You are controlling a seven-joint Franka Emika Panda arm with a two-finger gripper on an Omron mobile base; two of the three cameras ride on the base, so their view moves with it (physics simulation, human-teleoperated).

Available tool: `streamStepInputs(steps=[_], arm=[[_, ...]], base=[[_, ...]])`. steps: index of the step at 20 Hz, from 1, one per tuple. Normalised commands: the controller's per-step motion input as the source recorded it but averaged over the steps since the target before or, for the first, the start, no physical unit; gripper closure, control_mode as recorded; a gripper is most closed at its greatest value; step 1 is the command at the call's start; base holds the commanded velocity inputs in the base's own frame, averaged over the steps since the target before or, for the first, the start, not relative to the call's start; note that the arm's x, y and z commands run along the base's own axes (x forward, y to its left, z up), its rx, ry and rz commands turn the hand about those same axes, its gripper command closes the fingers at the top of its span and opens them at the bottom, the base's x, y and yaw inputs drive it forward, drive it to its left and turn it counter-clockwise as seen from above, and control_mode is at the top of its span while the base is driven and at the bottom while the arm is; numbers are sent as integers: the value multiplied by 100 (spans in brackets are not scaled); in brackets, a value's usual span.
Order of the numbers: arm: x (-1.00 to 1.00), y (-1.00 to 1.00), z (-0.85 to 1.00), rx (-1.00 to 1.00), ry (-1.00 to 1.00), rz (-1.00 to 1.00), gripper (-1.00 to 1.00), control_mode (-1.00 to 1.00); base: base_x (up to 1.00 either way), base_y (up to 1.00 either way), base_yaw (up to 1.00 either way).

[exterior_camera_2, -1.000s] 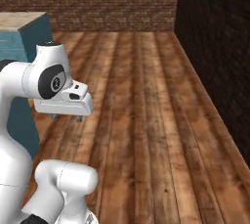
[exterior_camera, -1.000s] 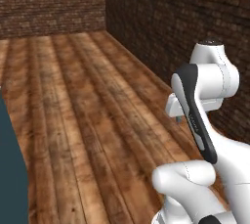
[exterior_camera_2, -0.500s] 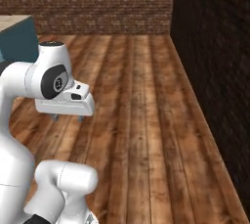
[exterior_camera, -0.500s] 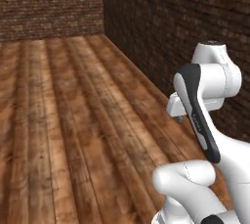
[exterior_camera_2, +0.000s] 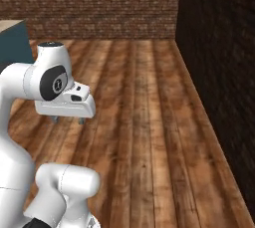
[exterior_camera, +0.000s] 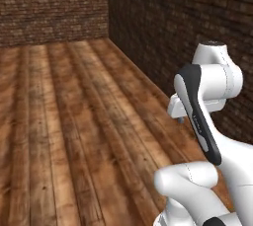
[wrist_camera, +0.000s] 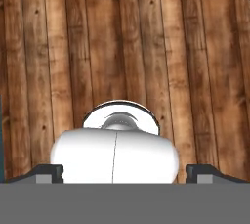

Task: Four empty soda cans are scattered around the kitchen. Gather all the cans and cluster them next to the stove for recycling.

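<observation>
End effector (exterior_camera_2: 67, 120) with jaws wide open and empty, pointing down above the wooden plank floor (exterior_camera_2: 149, 122), near the dark brick wall (exterior_camera: 188, 32).

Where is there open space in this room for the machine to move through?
The wooden floor lies bare, bordered by the lighter brick wall ahead and the dark brick wall on the right. A teal cabinet stands at the far left. The open gripper hangs over bare planks.
</observation>
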Motion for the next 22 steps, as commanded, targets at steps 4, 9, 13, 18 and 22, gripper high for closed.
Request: streamStepInputs(steps=[4, 9, 13, 18, 22], arm=[[0, 0, 0, 0, 0, 0, -100, 100], [0, 0, 0, 0, 0, 0, -100, 100], [0, 0, 0, 0, 0, 0, -100, 100], [0, 0, 0, 0, 0, 0, -100, 100], [0, 0, 0, 0, 0, 0, -100, 100]], base=[[100, 21, -3], [100, 2, 0], [100, 12, 0], [100, 16, 0], [100, 10, 0]])
